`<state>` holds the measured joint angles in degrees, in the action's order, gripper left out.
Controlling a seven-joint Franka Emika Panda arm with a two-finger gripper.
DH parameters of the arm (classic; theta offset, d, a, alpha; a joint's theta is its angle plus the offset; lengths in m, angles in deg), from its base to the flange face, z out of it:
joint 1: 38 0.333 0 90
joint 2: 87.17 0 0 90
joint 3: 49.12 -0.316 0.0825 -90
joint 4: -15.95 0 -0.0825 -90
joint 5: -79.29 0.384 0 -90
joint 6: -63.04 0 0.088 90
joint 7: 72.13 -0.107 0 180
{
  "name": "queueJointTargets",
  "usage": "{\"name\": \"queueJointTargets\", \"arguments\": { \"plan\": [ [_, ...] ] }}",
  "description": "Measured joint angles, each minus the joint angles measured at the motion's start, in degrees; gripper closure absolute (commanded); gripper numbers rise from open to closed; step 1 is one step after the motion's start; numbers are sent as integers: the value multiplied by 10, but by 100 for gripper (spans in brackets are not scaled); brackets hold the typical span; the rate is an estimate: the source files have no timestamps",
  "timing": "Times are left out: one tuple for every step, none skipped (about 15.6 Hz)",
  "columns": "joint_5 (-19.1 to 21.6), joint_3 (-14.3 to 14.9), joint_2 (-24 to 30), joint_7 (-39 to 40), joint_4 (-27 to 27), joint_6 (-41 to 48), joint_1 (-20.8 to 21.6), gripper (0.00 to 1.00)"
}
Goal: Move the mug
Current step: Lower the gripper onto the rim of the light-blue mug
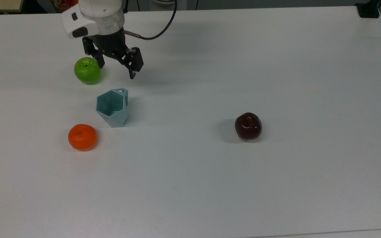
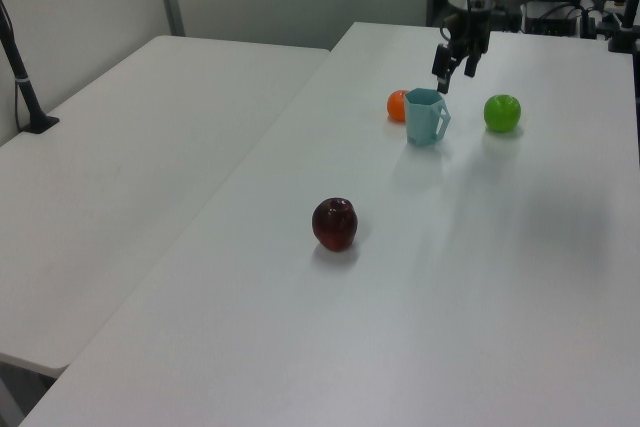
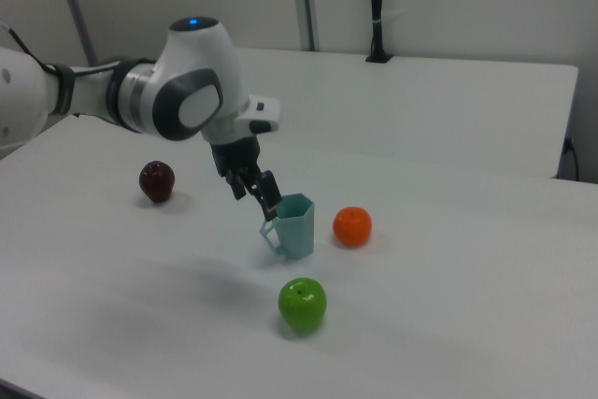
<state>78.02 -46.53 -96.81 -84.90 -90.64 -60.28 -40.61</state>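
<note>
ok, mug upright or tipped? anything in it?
Upright: the mug stands on its base on the table, hexagonal rim up. The top view looks into it and shows bare walls, so it looks empty.

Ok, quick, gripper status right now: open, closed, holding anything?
Gripper: open, holding nothing, up off the table beside the green apple, not touching the mug.
</note>
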Motion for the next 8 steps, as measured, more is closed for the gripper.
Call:
{"name": "queueJointTargets", "arguments": {
  "plan": [
    [0,0,-2,0,-11,-14,0,6],
    [0,0,-4,0,-19,-25,0,10],
    [0,0,-7,0,-24,-33,0,11],
    [0,0,-11,0,-26,-41,0,12],
    [0,0,-14,-3,-26,-47,0,12],
    [0,0,-17,-11,-27,-51,0,12],
    [0,0,-20,-17,-28,-59,1,13],
    [0,0,-24,-22,-30,-70,1,14]
  ]
}}
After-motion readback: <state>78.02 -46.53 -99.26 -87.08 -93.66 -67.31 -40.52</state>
